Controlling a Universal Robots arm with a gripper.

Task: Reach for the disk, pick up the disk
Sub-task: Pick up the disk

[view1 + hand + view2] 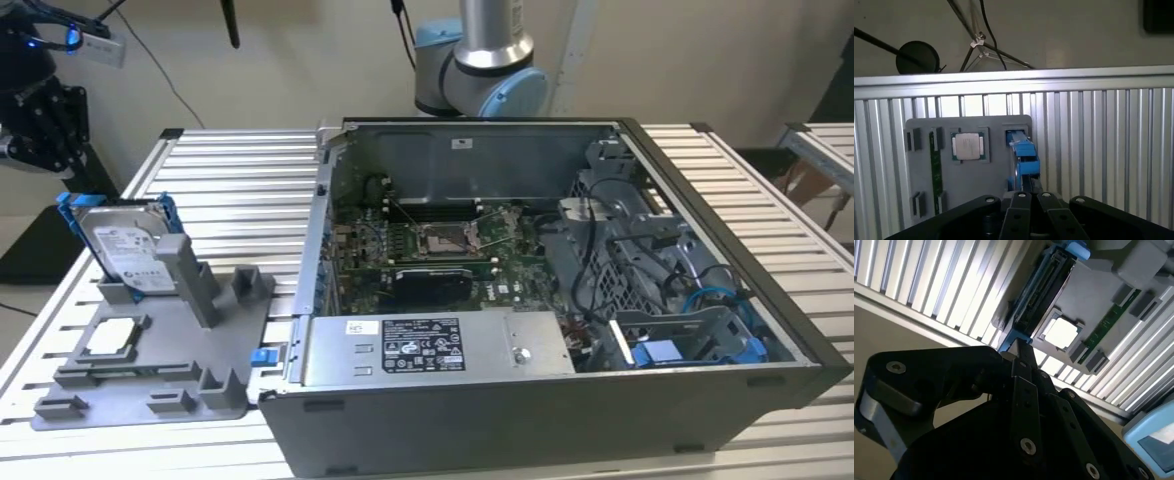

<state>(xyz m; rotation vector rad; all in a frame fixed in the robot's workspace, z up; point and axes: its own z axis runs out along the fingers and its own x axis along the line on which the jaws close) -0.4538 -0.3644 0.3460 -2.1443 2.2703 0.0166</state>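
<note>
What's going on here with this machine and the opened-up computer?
A robot arm's gripper points at a hard disk that stands upright in a grey holder, beside an open computer case on a slatted table. The gripper is apart from the hard disk and holds nothing. The hard disk sits untouched in its slot.

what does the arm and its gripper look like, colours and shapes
The arm is a silver-grey tube with rounded light blue joint caps. The gripper is matt black; its fingers are built of flat jointed bars pinned with small silver screws, as seen in both wrist views.
</note>
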